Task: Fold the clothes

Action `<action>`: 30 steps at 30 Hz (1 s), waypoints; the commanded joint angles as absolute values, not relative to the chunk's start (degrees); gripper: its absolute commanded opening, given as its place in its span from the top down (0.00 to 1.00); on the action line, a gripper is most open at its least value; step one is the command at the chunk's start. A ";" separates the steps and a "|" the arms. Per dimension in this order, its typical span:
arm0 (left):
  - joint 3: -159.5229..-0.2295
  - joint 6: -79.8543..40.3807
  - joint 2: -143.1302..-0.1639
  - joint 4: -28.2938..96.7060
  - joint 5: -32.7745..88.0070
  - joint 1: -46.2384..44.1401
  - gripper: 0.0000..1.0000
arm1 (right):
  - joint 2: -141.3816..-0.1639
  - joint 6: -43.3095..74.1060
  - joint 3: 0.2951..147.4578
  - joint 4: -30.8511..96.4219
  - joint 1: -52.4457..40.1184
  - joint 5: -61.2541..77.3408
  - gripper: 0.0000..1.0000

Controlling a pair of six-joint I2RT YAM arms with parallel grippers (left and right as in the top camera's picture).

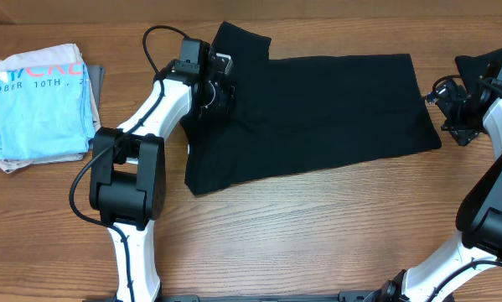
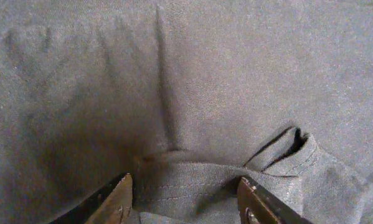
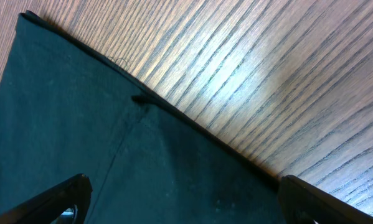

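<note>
The clothes in play are one large black T-shirt [image 1: 318,117], lying flat across the middle of the table with a sleeve [image 1: 238,42] sticking out at the back left. My left gripper [image 1: 219,84] is pressed down on its left part near that sleeve. In the left wrist view its fingers [image 2: 121,199] stand apart, with a stitched hem fold [image 2: 186,186] bunched between them and a crease running up from it. My right gripper [image 1: 446,105] hovers open over the shirt's right edge. The right wrist view shows that edge's hem [image 3: 192,124] running diagonally above the gripper [image 3: 186,205].
A folded light-blue printed T-shirt [image 1: 41,101] lies on a small pile at the far left, on bare wooden table [image 1: 318,218]. A dark shape [image 1: 485,63] shows at the right edge behind my right arm. Both arm bases stand at the front.
</note>
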State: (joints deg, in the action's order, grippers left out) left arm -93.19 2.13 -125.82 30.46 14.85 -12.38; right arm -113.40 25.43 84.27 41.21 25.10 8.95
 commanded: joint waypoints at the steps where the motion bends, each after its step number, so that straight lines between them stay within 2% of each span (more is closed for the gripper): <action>1: -91.94 3.22 -126.39 29.93 15.90 -12.64 0.53 | -111.33 25.04 85.58 41.06 25.04 8.64 0.00; 4: -91.70 2.68 -126.39 29.93 15.18 -12.64 0.71 | -111.33 25.04 85.58 41.06 25.04 8.64 0.00; 7: -91.72 2.13 -126.39 29.93 14.55 -12.64 0.81 | -111.33 25.04 85.58 41.06 25.04 8.64 0.00; 20: -94.15 -0.54 -123.66 37.32 3.88 -11.35 0.96 | -111.33 25.04 85.58 41.04 25.04 8.64 0.00; 28: -94.15 -8.27 -123.63 39.46 -6.11 -11.22 0.95 | -111.33 25.04 85.58 41.06 25.04 8.64 0.00; 29: -94.15 -9.02 -123.63 39.48 -6.70 -11.20 0.88 | -111.33 25.04 85.58 41.06 25.04 8.64 0.00; 30: -94.17 -9.28 -123.61 39.48 -6.81 -11.20 0.76 | -111.33 25.04 85.58 41.06 25.04 8.64 0.00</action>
